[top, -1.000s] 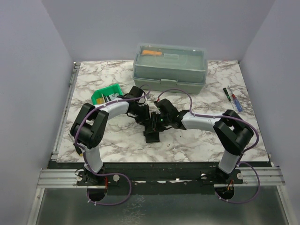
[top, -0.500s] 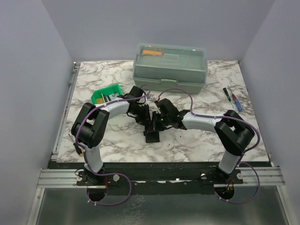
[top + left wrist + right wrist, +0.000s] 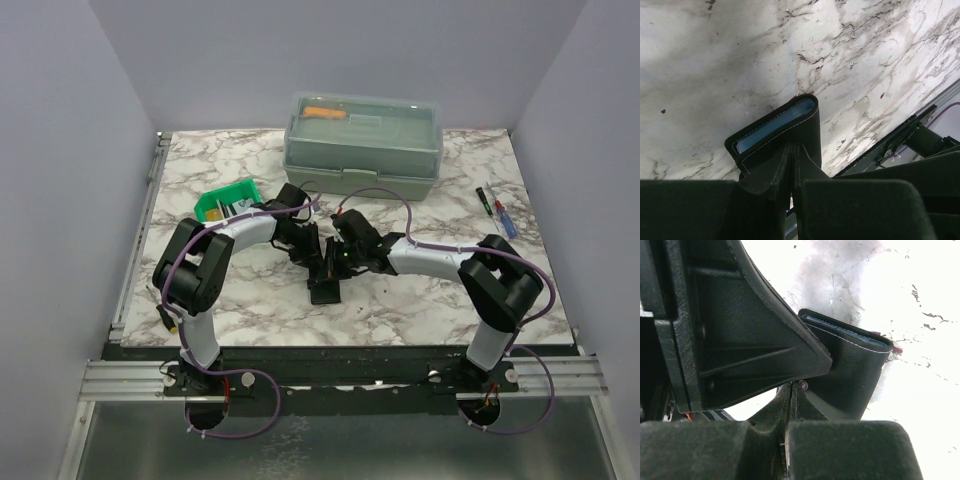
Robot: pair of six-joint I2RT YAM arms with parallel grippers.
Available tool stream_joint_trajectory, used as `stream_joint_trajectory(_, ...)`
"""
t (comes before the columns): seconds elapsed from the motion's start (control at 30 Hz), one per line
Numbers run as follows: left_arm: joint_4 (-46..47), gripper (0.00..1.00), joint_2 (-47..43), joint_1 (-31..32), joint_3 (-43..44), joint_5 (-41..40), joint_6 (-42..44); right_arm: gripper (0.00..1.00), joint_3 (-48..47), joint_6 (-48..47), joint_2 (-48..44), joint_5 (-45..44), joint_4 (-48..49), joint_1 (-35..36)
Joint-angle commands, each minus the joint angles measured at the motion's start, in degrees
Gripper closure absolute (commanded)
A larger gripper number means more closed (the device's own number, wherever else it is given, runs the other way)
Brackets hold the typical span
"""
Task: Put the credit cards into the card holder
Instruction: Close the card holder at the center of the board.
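Observation:
The card holder (image 3: 325, 287) is a black folded wallet held just above the table's middle, between both arms. My left gripper (image 3: 313, 262) is shut on one of its flaps. In the left wrist view (image 3: 793, 170) the wallet (image 3: 790, 125) stands on edge with a bluish-grey sliver in its fold. My right gripper (image 3: 338, 262) is shut on the other flap. In the right wrist view (image 3: 789, 407) the wallet (image 3: 855, 372) shows its pale stitching (image 3: 804, 385). No loose credit cards show on the table. Pale flat pieces lie in the green bin; I cannot tell what they are.
A small green bin (image 3: 228, 203) sits left of the grippers. A big grey-green lidded toolbox (image 3: 362, 145) stands at the back. Two pens (image 3: 497, 212) lie at the right edge. The left arm's black housing (image 3: 730, 330) fills the left of the right wrist view.

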State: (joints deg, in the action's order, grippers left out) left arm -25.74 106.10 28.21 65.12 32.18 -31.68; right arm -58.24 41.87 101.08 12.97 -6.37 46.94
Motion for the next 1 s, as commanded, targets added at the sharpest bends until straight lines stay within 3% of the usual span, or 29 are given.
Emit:
stream_joint_trajectory(0.0, 0.67, 0.91, 1.64, 0.09, 0.77, -1.07, 1.0, 1.0, -1.32, -0.46, -0.09, -2.74, -2.66, 0.44)
stream_joint_trajectory(0.97, -0.05, 0.92, 1.78, -0.17, 1.14, -1.69, 1.61, 1.0, -0.81, 0.08, 2.25, -4.65, -4.4, 0.29)
